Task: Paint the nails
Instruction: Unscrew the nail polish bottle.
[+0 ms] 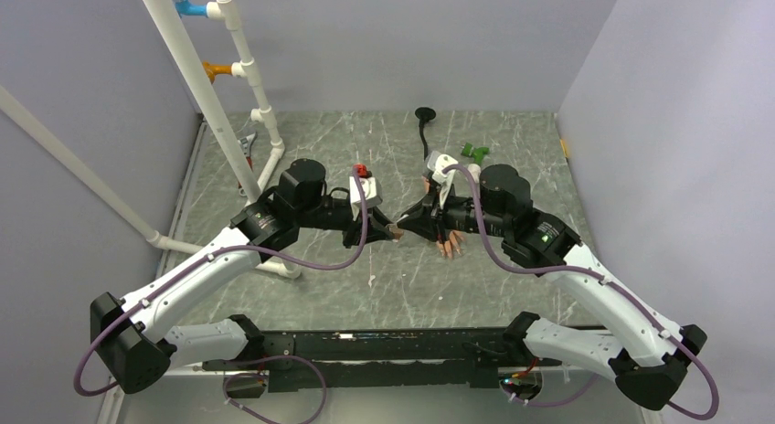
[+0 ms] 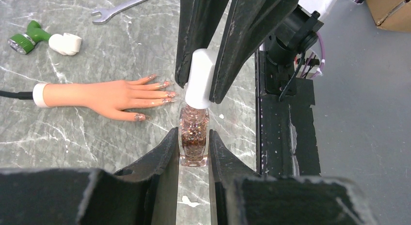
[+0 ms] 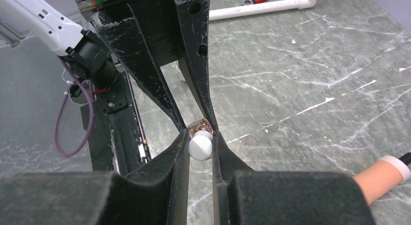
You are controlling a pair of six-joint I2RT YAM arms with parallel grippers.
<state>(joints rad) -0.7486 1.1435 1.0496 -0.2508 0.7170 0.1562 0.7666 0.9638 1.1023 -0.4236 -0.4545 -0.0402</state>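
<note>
Marbled grey-green stone forms the table (image 1: 302, 287), and at its far left a white pipe frame (image 1: 228, 95) stands clear of the work. Moving inward, the left gripper (image 2: 193, 137) is clamped tight on the glass body of a small bottle (image 2: 194, 123) filled with coppery glitter polish, one finger on each flat side, holding it in the air above the table. Beside that grip sits the white cap (image 2: 199, 77), and the right gripper (image 3: 200, 137) is squeezed shut on it, coming in from the opposite side so the two sets of fingers nearly meet tip to tip. To the right of this pair in the overhead view, partly under the right arm, the mannequin hand (image 2: 104, 95) lies flat, palm down, with its fingers pointing toward the front edge of the table. The nails (image 2: 169, 94) are below the bottle, not touching it; they look brownish and speckled, though I cannot tell how fully they are coated. A wrench (image 2: 126, 4) and a green-and-white fitting (image 2: 29, 38) lie well apart beyond the hand. The step in hand appears to be opening the bottle, one arm bracing and the other on the cap. The next move likely calls for the right wrist to twist and pull the cap off sideways so the brush clears the neck, while the left grip keeps the bottle from tipping.
</note>
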